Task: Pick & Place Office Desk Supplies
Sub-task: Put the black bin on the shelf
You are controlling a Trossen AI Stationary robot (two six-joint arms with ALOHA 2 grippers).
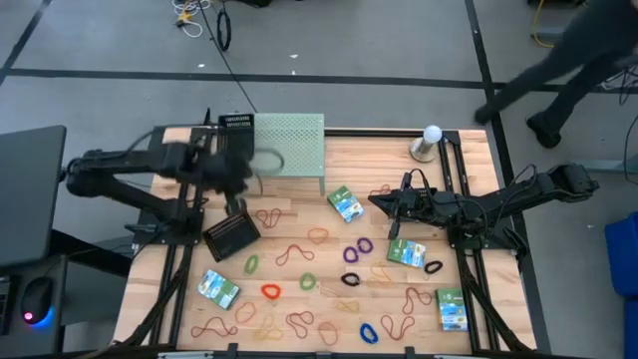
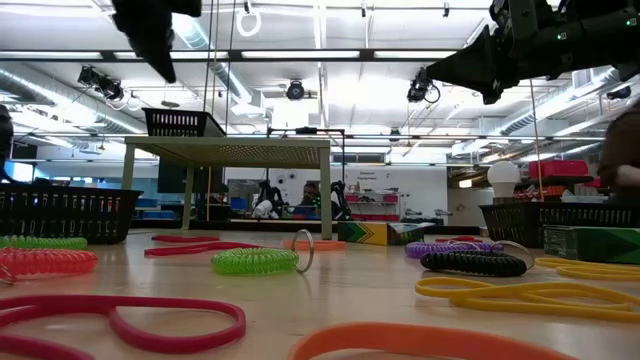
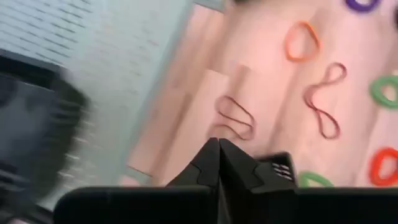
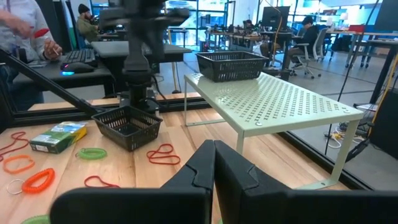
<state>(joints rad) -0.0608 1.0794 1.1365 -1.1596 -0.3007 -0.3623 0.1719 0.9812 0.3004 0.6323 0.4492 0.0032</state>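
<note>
Many rubber-band loops (image 1: 299,254) in several colours lie scattered over the wooden table, among several flat green-white-blue packets (image 1: 345,203), (image 1: 407,253), (image 1: 217,288). My left gripper (image 1: 237,189) is blurred and shut, high in the air beside the shelf's left end, above the table tray; it also shows in the left wrist view (image 3: 219,152). A pale loop (image 1: 267,160) (image 2: 248,20) shows in the air near it; I cannot tell what it touches. My right gripper (image 1: 391,205) (image 4: 211,155) is shut with nothing in it, above the table near a packet.
A pale-green perforated shelf (image 1: 294,145) stands at the far edge with a black mesh tray (image 4: 229,64) on its left end. Another black mesh tray (image 1: 231,235) sits on the table below it. A white bulb (image 1: 431,138) stands far right. A person (image 1: 558,60) walks beyond the table.
</note>
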